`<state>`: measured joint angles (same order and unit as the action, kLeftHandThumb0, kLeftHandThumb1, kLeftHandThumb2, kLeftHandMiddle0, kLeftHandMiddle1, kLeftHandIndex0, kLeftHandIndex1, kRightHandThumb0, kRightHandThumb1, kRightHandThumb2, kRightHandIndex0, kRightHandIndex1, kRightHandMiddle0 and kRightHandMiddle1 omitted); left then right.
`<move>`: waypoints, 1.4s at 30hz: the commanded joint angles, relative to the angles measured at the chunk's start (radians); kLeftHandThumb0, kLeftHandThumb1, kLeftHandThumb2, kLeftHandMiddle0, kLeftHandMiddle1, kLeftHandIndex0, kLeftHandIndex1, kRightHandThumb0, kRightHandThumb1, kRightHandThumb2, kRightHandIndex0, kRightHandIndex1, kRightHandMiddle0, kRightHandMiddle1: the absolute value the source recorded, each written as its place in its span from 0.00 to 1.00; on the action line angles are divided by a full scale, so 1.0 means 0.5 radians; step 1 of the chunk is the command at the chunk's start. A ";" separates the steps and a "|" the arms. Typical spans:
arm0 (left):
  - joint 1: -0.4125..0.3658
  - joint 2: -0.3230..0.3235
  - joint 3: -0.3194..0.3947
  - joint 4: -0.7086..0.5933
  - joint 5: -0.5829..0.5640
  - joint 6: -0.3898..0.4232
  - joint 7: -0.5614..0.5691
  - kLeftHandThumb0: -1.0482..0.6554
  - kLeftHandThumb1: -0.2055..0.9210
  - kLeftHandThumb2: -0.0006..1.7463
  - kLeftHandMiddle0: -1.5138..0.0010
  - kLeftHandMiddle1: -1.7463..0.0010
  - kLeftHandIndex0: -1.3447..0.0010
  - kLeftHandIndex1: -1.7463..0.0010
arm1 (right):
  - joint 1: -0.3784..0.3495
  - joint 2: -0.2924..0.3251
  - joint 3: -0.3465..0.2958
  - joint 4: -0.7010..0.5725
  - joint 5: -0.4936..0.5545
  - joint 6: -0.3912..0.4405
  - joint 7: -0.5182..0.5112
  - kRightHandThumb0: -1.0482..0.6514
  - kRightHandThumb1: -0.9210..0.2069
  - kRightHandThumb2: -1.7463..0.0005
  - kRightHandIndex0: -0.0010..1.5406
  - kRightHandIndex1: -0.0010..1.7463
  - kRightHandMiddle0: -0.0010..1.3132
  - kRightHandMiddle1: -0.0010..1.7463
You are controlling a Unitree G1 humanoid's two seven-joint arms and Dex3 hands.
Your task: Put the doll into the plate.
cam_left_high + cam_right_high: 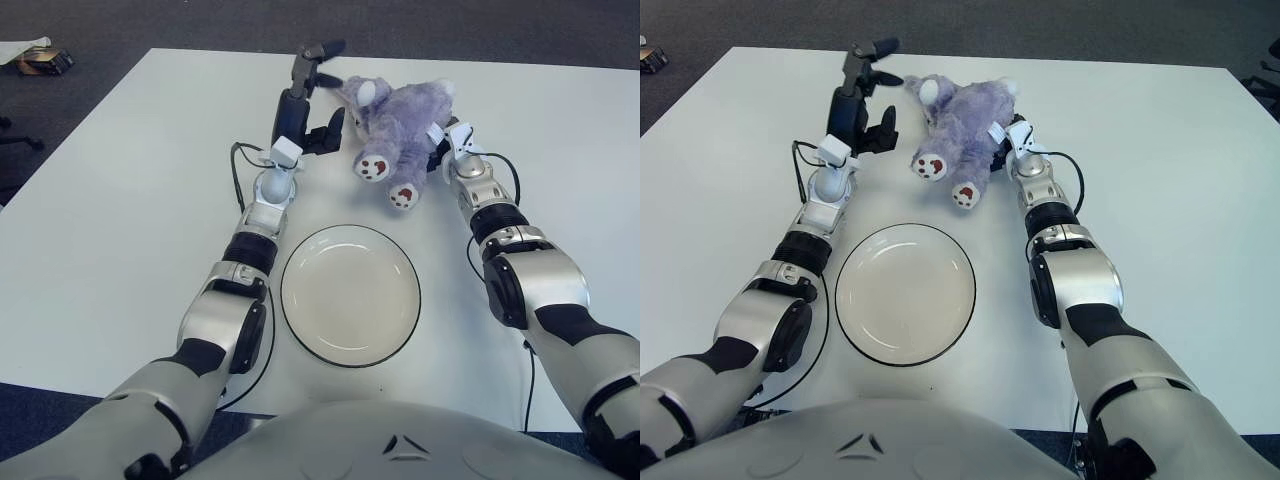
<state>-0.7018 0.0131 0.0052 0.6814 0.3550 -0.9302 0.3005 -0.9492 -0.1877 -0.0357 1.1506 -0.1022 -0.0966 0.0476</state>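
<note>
- A purple plush doll with a white snout and red-brown paw pads sits at the far middle of the white counter, its feet pointing toward the robot and its head toward the far edge, tipped toward the robot's left.
- The doll lies at about 12 o'clock from the plate, apart from it, with bare counter between its lower foot and the plate's far rim.
- The right hand is pressed against the doll's side at its 3 o'clock, mostly hidden behind the plush; it appears to grip the toy, though the fingers themselves cannot be made out.
- The left hand stands raised at the doll's 9 o'clock, its dark fingers spread open and holding nothing, with the uppermost finger close to the doll's head.
- A round white plate with a thin dark rim lies empty near the counter's near edge, between the two forearms.
- A black cable loops beside the left wrist, and another runs along the right forearm.
- A small dark object lies on the grey floor past the counter's far-left corner, at about 10 o'clock.
</note>
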 commanded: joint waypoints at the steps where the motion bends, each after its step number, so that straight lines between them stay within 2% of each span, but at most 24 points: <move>1: -0.015 0.091 0.085 -0.033 0.434 -0.256 0.573 0.16 1.00 0.48 0.98 0.41 1.00 0.69 | 0.021 0.014 -0.063 0.086 0.100 0.252 0.140 0.62 0.75 0.11 0.55 0.93 0.43 1.00; 4: -0.061 0.127 0.108 0.004 0.595 -0.328 0.854 0.16 1.00 0.49 0.95 0.45 1.00 0.67 | 0.006 0.018 -0.093 0.090 0.131 0.322 0.168 0.62 0.76 0.10 0.55 0.93 0.43 1.00; 9: -0.137 0.186 0.072 0.106 0.798 -0.329 1.264 0.17 1.00 0.49 0.91 0.49 1.00 0.60 | -0.003 0.023 -0.108 0.075 0.141 0.385 0.186 0.62 0.76 0.09 0.55 0.94 0.43 1.00; 10: -0.148 0.190 0.070 0.136 0.798 -0.335 1.301 0.18 1.00 0.49 0.91 0.49 1.00 0.58 | -0.004 0.025 -0.110 0.071 0.143 0.394 0.187 0.62 0.77 0.09 0.55 0.94 0.43 1.00; 14: -0.173 0.195 0.113 0.331 0.552 -0.460 1.221 0.22 1.00 0.50 0.86 0.48 1.00 0.41 | -0.010 0.033 -0.123 0.049 0.159 0.447 0.193 0.62 0.77 0.08 0.54 0.96 0.44 1.00; 16: -0.197 0.203 0.108 0.394 0.536 -0.491 1.265 0.23 1.00 0.51 0.85 0.47 1.00 0.37 | -0.011 0.034 -0.124 0.039 0.164 0.466 0.200 0.62 0.77 0.08 0.54 0.96 0.44 1.00; 19: -0.232 0.190 0.105 0.425 0.573 -0.493 1.396 0.25 1.00 0.51 0.84 0.46 1.00 0.32 | -0.012 0.035 -0.122 0.024 0.176 0.494 0.220 0.62 0.77 0.08 0.54 0.96 0.44 1.00; 23: -0.280 0.241 0.018 0.430 0.893 -0.332 1.890 0.27 0.99 0.49 0.82 0.43 1.00 0.29 | -0.011 0.031 -0.131 0.001 0.209 0.546 0.305 0.62 0.77 0.09 0.55 0.95 0.44 1.00; 26: -0.301 0.285 -0.059 0.437 1.024 -0.278 2.102 0.28 0.98 0.48 0.82 0.40 1.00 0.29 | -0.005 0.031 -0.132 -0.036 0.221 0.599 0.354 0.62 0.77 0.09 0.55 0.93 0.43 1.00; 28: -0.314 0.328 -0.127 0.454 1.111 -0.231 2.224 0.28 0.98 0.48 0.82 0.39 1.00 0.30 | 0.028 0.027 -0.125 -0.196 0.248 0.749 0.417 0.62 0.76 0.10 0.56 0.93 0.43 1.00; 33: -0.341 0.485 -0.332 0.700 1.286 -0.086 2.524 0.27 1.00 0.48 0.84 0.40 1.00 0.34 | 0.028 0.014 -0.132 -0.286 0.302 0.985 0.518 0.62 0.75 0.10 0.54 0.95 0.42 1.00; 34: -0.345 0.517 -0.371 0.760 1.307 -0.058 2.561 0.26 1.00 0.48 0.86 0.41 1.00 0.36 | 0.023 0.010 -0.136 -0.287 0.312 1.028 0.533 0.62 0.78 0.07 0.55 0.97 0.43 1.00; 37: -0.369 0.578 -0.475 0.913 1.320 0.030 2.550 0.24 1.00 0.49 0.88 0.42 1.00 0.40 | 0.016 -0.001 -0.142 -0.325 0.348 1.172 0.580 0.62 0.80 0.05 0.56 0.99 0.44 1.00; 40: -0.391 0.605 -0.562 0.983 1.311 0.126 2.477 0.23 1.00 0.48 0.95 0.46 1.00 0.46 | 0.013 -0.019 -0.146 -0.386 0.389 1.321 0.637 0.62 0.73 0.10 0.52 0.99 0.39 1.00; 42: -0.399 0.625 -0.616 1.039 1.283 0.158 2.338 0.23 1.00 0.46 0.97 0.47 1.00 0.49 | 0.048 -0.054 -0.132 -0.605 0.445 1.578 0.706 0.62 0.68 0.13 0.50 0.99 0.36 1.00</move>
<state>-0.8807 0.3044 -0.2571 1.1588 1.0016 -0.8812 1.5423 -0.9812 -0.2050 -0.1158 0.9280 0.0928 0.5079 0.3574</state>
